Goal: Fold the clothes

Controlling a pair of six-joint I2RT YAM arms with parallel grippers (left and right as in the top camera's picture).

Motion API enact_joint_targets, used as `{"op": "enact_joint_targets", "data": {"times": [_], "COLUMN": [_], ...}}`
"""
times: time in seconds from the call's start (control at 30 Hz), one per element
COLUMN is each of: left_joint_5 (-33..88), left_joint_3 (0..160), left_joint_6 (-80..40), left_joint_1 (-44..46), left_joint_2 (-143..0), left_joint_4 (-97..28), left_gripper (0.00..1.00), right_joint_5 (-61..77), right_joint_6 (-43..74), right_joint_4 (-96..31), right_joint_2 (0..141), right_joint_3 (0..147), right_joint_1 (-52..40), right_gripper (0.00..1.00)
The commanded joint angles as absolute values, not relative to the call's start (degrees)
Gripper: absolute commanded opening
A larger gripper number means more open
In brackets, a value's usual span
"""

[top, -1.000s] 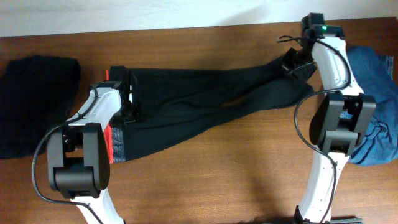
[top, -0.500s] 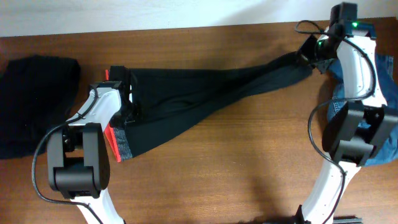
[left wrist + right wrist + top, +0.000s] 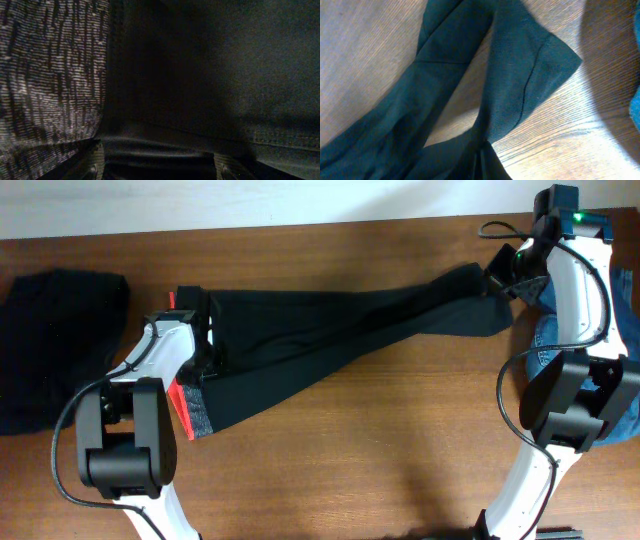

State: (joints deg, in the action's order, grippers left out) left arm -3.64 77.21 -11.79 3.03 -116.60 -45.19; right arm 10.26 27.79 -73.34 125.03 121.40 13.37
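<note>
Flanking black trousers (image 3: 330, 340), dark pile (image 3: 55, 345) far left, blue garment (image 3: 625, 320) right

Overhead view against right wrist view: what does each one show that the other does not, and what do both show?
Only the overhead shows the whole black trousers stretched across the table, their red and grey waistband by the left end effector, and a dark garment at the far left. Only the right wrist shows the seam near the leg hem close up, and the cloth gathering at the picture's bottom edge. Both show the trouser legs, the wood table and a blue garment on the right.
</note>
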Motion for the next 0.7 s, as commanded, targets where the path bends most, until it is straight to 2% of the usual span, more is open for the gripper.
{"op": "enact_joint_targets", "data": {"times": [0.0, 0.3, 0.67], "left_joint_5": [-2.81, -2.83, -2.83], "left_joint_3": [73.87, 73.87, 73.87], "left_joint_6": [-11.9, -11.88, -11.9], "left_joint_1": [3.6, 3.6, 3.6], "left_joint_2": [-123.04, -123.04, -123.04], "left_joint_4": [-45.45, -45.47, -45.45], "left_gripper": [0.71, 0.71, 0.71], "right_joint_5": [7.25, 16.34, 15.59], "right_joint_6": [27.0, 27.05, 25.69], "right_joint_4": [-73.28, -65.21, -63.51], "right_joint_2": [123.24, 123.26, 123.26], "right_joint_3": [121.71, 121.56, 119.7], "right_joint_1": [13.47, 13.58, 13.47], "right_gripper": [0.04, 0.04, 0.04]}}
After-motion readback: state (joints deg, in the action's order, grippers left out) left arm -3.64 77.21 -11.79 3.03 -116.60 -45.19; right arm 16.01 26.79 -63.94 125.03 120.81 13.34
